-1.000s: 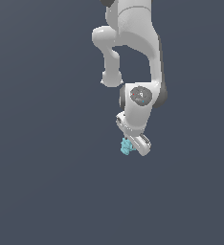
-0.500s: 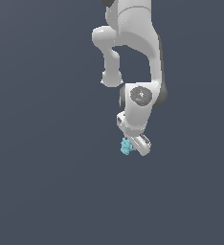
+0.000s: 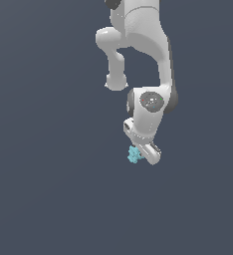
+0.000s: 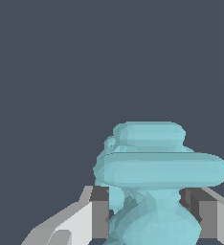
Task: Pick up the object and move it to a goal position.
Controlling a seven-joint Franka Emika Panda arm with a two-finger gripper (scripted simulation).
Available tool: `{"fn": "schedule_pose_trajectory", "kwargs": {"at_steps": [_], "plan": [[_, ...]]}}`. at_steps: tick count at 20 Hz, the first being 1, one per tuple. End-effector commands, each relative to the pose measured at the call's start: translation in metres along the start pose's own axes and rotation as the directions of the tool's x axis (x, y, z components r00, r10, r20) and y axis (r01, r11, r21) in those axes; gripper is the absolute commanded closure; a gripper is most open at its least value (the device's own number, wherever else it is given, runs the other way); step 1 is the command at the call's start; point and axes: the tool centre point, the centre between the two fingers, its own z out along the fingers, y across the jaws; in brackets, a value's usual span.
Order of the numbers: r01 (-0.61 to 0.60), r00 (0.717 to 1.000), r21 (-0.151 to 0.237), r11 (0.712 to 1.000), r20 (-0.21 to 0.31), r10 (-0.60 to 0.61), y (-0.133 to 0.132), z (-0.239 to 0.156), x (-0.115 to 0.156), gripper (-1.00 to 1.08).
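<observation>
Hand clamped on object; pads press lower lump from both sides in wrist view; knobbly top sticks out past fingertips; arm tilted; goal marker not visible; likely carry phase; irregular shape risks slipping.

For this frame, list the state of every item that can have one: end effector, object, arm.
end effector: shut on the cyan object, a finger on each side.
cyan object: gripped, lumpy cluster sticking out past the fingertips.
arm: reaching down from the top of the exterior view.
</observation>
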Motion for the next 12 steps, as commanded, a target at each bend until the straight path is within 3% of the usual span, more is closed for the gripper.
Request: {"fn": "schedule_pose_trajectory", "kwargs": {"at_steps": [1,12], "plan": [[0.0,1.0,0.0,1.0,0.0,0.0,-0.009,-0.003,-0.001,1.08],[0.0,1.0,0.0,1.0,0.0,0.0,-0.069,-0.022,-0.009,1.08]]}}
